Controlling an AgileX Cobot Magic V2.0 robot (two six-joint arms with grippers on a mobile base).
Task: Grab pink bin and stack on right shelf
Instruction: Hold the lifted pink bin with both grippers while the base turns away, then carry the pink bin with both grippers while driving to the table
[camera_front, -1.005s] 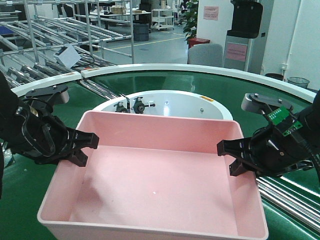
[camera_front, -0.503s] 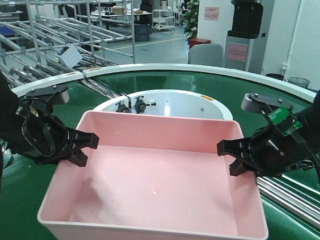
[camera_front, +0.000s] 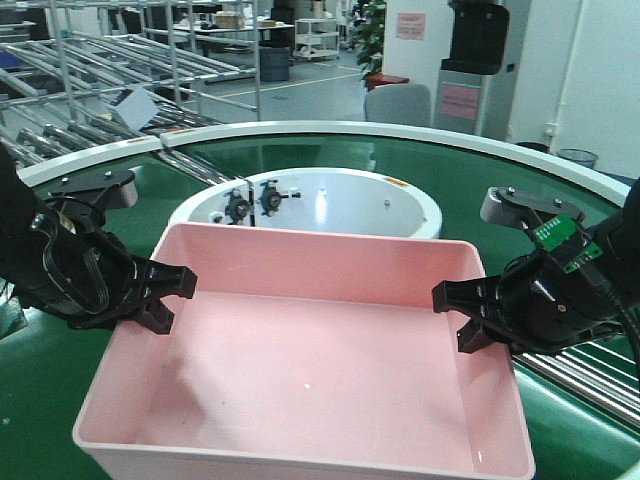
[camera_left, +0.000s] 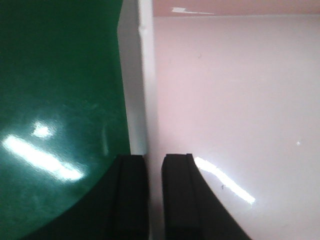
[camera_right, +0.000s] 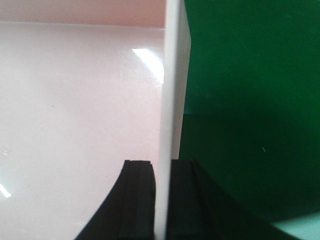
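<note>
Pink bin (camera_front: 300, 370) sits right up front in the front view, over the green belt (camera_front: 480, 180). I can't tell if it's resting on the belt or held just off it. It's wide and shallow, with nothing inside.

The left gripper (camera_front: 172, 300) has its fingers (camera_left: 131, 195) pinched over the bin's left wall, one inside and one outside, closed down to about the wall's thickness. The right gripper (camera_front: 455, 318) is the same deal on the bin's right wall. Its wrist view shows both fingers (camera_right: 139, 200) tight against the white rim edge.

Just off the bin's right side some metal rollers (camera_front: 590, 385) run along the belt. Right behind the bin's far wall is the white hub (camera_front: 330, 200) that the belt curves around. Well beyond the bin there are roller racks (camera_front: 120, 60) off to the left and a grey chair (camera_front: 397, 103) further back.
</note>
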